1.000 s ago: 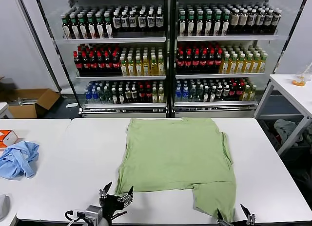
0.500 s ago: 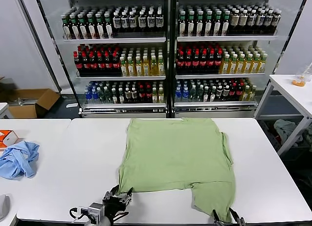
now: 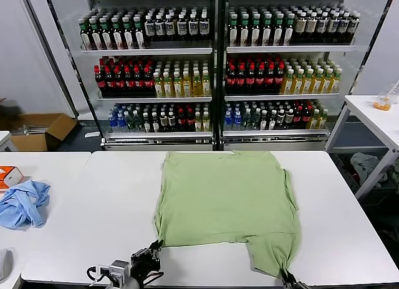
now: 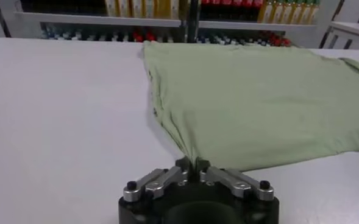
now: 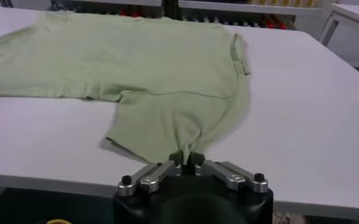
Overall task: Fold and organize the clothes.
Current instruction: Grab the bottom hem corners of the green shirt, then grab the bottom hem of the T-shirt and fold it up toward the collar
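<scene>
Green shirt (image 3: 225,205) lies flat at centre of the white table (image 3: 93,202), plain side up, one flap hanging toward 5 o'clock near the front edge. Drinks cooler (image 3: 215,68) at 12 o'clock behind the table. Light blue garment (image 3: 24,203) bunched at 9 o'clock, well apart from the shirt. Left end effector (image 3: 151,251) at 7 o'clock, pinched closed on the shirt's near-left corner. Right end effector (image 3: 288,278) at 5 o'clock, pinched closed on the flap's corner.
</scene>
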`<state>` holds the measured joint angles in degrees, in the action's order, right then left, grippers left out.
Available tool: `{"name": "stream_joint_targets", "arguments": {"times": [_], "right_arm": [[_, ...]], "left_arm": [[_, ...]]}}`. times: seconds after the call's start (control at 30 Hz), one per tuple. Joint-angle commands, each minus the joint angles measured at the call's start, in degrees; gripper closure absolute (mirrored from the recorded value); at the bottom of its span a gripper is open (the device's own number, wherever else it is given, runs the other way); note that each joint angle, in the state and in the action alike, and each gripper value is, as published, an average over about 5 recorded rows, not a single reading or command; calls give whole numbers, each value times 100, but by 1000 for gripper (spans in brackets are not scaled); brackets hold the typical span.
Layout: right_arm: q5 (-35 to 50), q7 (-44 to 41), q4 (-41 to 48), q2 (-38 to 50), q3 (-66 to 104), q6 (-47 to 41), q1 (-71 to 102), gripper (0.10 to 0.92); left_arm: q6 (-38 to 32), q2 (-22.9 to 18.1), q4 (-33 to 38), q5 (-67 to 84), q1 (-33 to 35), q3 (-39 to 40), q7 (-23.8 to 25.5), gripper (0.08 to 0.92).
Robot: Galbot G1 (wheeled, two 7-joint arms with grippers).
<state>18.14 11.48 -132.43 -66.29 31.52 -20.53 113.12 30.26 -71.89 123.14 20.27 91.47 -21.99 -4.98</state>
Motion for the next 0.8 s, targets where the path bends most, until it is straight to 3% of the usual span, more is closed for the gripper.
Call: {"name": "stream_joint_targets", "arguments": {"times": [0.03, 0.4, 0.8], "right_arm": [[51, -46, -207, 33, 261, 433, 2, 920], [865, -75, -300, 493, 924, 557, -427, 920], [1442, 1, 595, 1172, 707, 344, -2054, 920]], "left_arm": [[-251, 88, 417, 454, 118, -195, 111, 903], [-361, 293, 712, 1002, -21, -373, 259, 913], [-400, 536, -223, 1602, -1150, -132, 252, 913]]}}
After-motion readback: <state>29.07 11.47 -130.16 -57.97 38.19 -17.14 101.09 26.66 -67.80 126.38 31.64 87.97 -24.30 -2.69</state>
